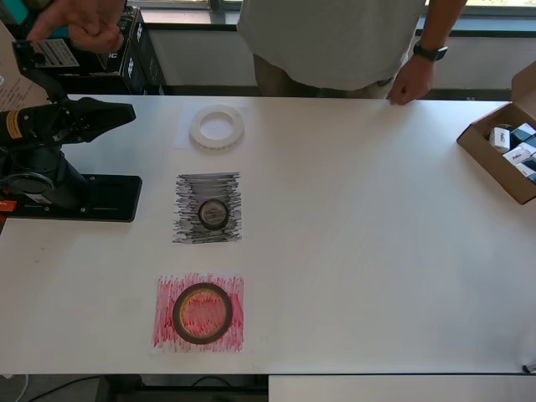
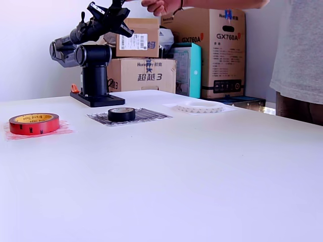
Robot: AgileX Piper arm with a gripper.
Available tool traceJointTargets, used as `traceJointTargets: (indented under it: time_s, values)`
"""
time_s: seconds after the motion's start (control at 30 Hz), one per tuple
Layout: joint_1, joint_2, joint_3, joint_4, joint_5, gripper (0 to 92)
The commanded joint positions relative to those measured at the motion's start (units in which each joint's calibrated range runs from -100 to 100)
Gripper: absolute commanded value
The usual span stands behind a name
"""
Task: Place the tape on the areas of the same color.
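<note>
A small black tape roll lies on the black scribbled area. On the red scribbled area rests the reddish-brown roll with its yellowish core. The whitish translucent roll lies flat on a white paper sheet behind them. My gripper hangs raised over the arm's base at the overhead view's left, apart from every roll and holding nothing. Its fingers overlap in both views, so their gap does not show.
The arm's black base plate sits at the overhead view's left. A person stands at the far edge, one hand on the table and another hand above the arm. A cardboard box of small items is at right. Cartons stand behind.
</note>
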Motion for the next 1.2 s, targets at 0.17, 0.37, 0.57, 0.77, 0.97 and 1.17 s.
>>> traceJointTargets:
  time_s: [0.17, 0.37, 0.57, 0.77, 0.97, 1.17]
  values:
    - [0.34, -0.34, -0.39, 0.14, -0.08, 0.0]
    - [0.34, -0.24, -0.39, 0.22, 0.0, 0.3]
    - [0.97, -0.24, -0.39, 0.22, 0.0, 0.1]
    - [1.05, -0.24, -0.39, 0.22, 0.08, 0.1]
    - [1.52, -0.24, -0.39, 5.32, 0.17, 0.1]
    - [1.6, -0.24, -0.39, 18.89, 0.17, 0.1]
